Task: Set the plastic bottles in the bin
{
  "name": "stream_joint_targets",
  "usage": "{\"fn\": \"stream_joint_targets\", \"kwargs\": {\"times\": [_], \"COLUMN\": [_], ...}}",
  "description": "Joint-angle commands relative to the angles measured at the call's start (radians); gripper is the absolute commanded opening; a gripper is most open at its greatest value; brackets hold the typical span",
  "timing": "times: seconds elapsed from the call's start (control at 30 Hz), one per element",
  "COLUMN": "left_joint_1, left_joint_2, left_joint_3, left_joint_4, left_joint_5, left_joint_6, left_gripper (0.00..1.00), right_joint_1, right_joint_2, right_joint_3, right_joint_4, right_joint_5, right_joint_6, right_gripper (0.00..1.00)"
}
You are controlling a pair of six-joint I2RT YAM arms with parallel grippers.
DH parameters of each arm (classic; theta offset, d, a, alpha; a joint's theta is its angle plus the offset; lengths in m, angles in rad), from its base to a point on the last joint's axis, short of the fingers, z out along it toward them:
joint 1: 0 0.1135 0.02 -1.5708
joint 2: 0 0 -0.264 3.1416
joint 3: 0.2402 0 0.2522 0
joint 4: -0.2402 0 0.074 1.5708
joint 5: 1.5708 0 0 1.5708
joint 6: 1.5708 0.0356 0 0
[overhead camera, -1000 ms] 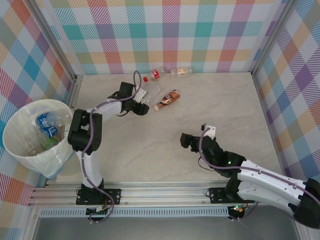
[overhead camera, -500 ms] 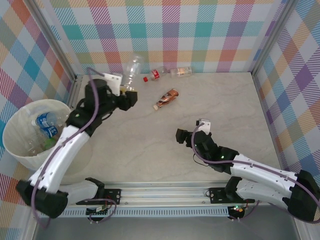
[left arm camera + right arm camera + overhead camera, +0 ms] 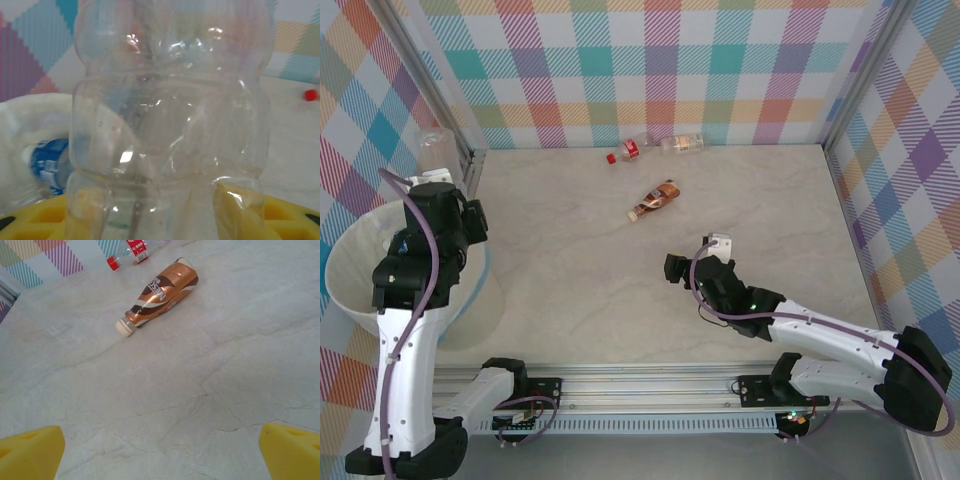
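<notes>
Now, right pincer [image 3: 676,268]: mine, spread wide and empty, low over the table [image 3: 600,310], nearer its near edge.
Left pincer [image 3: 165,220]: pressed onto a held clear bottle [image 3: 170,125], about over the bin [image 3: 345,290] off the left edge.
Brown bottle [image 3: 162,290]: lying mid-table, cap toward me. Likely light, thin-walled and slick, so I'd take it gently across the labelled belly.
Red-capped bottle [image 3: 628,151], pale bottle [image 3: 683,144]: lying along the far edge.
</notes>
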Motion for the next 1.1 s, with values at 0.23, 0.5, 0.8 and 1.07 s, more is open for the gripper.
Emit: {"fn": "stream_joint_targets", "kwargs": {"times": [0.23, 0.5, 0.8, 1.07], "left_joint_1": [0.105, 0.141, 0.099, 0.083], "left_joint_2": [-0.073, 0.059, -0.002, -0.027], "left_joint_3": [-0.115, 0.007, 0.008, -0.103], "left_joint_4": [0.007, -0.12, 0.009, 0.247], "left_joint_5": [-0.355, -0.36, 0.083, 0.642], "left_joint_6": [0.034, -0.065, -0.157, -0.195], "left_gripper": [0.41, 0.96, 1.0, 1.0], "right_joint_1": [-0.008, -0.116, -0.336, -0.352], "right_joint_2": [-0.013, 0.045, 0.469, 0.995], "right_joint_3": [0.023, 0.074, 0.46, 1.003], "right_joint_4": [-0.006, -0.018, -0.143, -0.298], "right_joint_5": [-0.013, -0.218, -0.481, -0.364], "right_joint_6": [-0.007, -0.064, -0.09, 0.088], "right_gripper": [1.0, 1.0, 1.0, 1.0]}}
